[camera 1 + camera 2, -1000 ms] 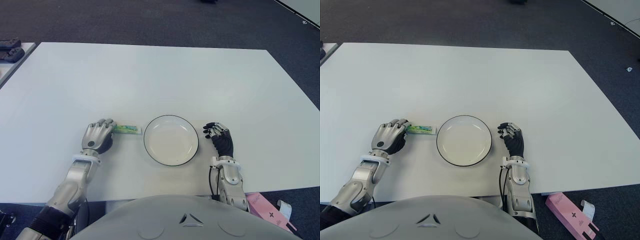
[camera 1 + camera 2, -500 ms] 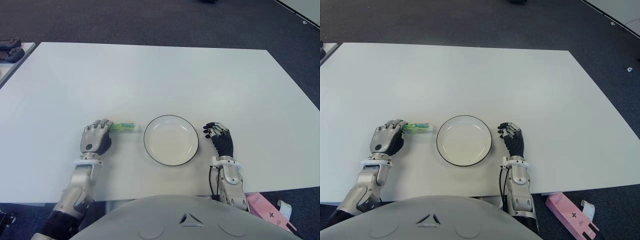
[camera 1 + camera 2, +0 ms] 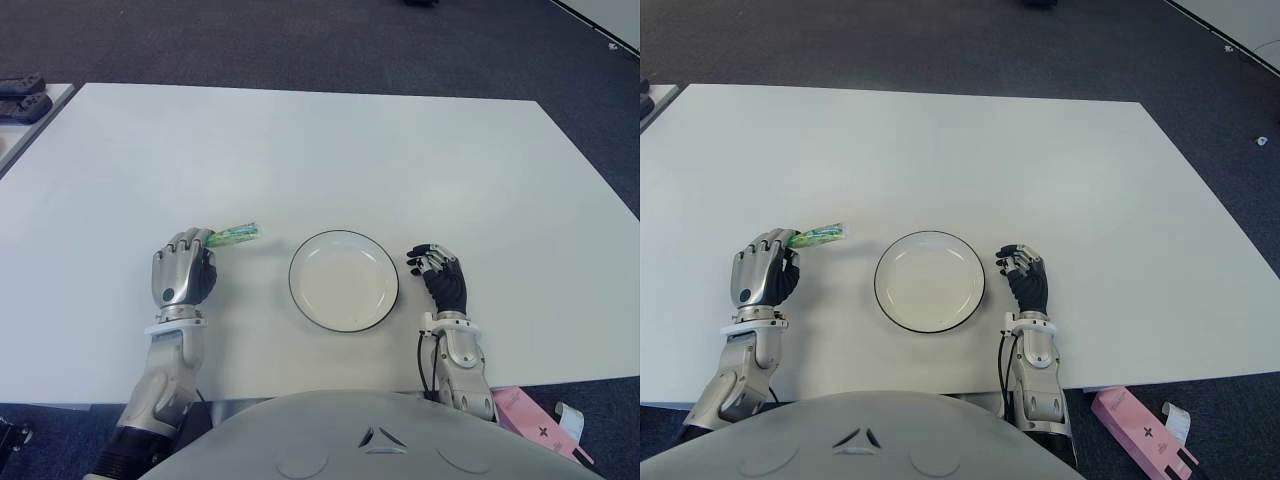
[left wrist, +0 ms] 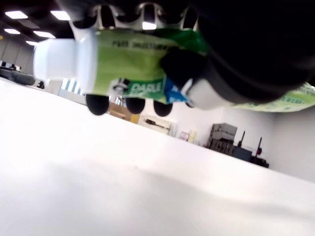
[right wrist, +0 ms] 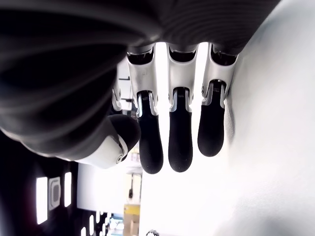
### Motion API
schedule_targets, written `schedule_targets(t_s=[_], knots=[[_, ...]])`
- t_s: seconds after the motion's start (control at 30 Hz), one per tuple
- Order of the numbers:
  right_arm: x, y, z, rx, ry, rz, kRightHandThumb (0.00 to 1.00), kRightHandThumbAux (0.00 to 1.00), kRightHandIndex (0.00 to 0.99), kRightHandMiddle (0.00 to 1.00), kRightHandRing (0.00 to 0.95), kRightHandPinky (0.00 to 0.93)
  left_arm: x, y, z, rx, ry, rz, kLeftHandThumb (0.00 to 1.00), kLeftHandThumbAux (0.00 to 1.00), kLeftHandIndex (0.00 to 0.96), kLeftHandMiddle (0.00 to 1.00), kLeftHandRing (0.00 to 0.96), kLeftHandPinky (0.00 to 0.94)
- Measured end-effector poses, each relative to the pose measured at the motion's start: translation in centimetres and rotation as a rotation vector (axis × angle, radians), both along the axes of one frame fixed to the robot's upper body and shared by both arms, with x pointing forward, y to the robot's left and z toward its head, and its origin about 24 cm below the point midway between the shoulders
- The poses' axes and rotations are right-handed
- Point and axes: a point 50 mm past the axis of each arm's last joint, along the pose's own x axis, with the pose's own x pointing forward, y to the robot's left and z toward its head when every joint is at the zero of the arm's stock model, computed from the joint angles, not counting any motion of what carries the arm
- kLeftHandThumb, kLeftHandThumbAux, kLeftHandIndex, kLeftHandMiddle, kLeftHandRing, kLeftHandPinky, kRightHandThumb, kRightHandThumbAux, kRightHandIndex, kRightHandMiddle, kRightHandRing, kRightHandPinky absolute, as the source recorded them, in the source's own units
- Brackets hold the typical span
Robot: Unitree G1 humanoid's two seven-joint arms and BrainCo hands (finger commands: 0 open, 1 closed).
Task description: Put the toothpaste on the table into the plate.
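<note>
Left robot hand [image 3: 181, 275] to the left of the plate, fingers [image 4: 129, 104] curled round one green toothpaste tube [image 3: 233, 235], thumb pressed across its label in the left wrist view. Tube clear of the table [image 3: 320, 150], white cap end [image 4: 64, 58] poking out one side of the fist, flat tail end sticking out the other, toward the plate but not over it. Tube tilted, tail pointing up and away from the robot in the eye views. One round white plate [image 3: 300, 302] with a dark rim, just beside the left robot hand on its right, nothing in it. Right robot hand [image 3: 440, 282] just beside the plate on the other side, fingers [image 5: 179, 142] loosely bent and apart from the thumb, holding nothing; fingertips close to the table in the right wrist view, contact not clear. Two robot hands in all, one tube, one plate. Beyond the table's near right corner, one pink box [image 3: 540, 425] on the dark floor. At the far left edge, part of a second white table [image 3: 30, 125] with two dark objects [image 3: 20, 97] on it, too small to make out.
</note>
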Motion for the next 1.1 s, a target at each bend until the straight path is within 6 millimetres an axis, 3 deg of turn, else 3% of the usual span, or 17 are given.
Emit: schedule_targets(t_s=[0.57,0.77,1.1], knots=[[0.0,0.2,0.0,0.005,-0.001,-0.001,0.709,0.725,0.427,0.489,0.481,0.485,-0.2,0.6,0.7,-0.232,-0.194,0.209,0.843,0.669,0.401,0.559,0.867,0.87],[0.1,0.2,0.0,0.004,-0.002,0.002,0.709,0.725,0.427,0.491,0.487,0.494,-0.1,0.2,1.2,-0.29,-0.238,0.213,0.845,0.668,0.401,0.561,0.871,0.871],[0.2,0.2,0.0,0.004,-0.003,0.005,0.709,0.725,0.427,0.492,0.492,0.498,0.8,-1.9,4.0,-0.336,-0.33,0.12,0.847,0.668,0.402,0.561,0.876,0.873]])
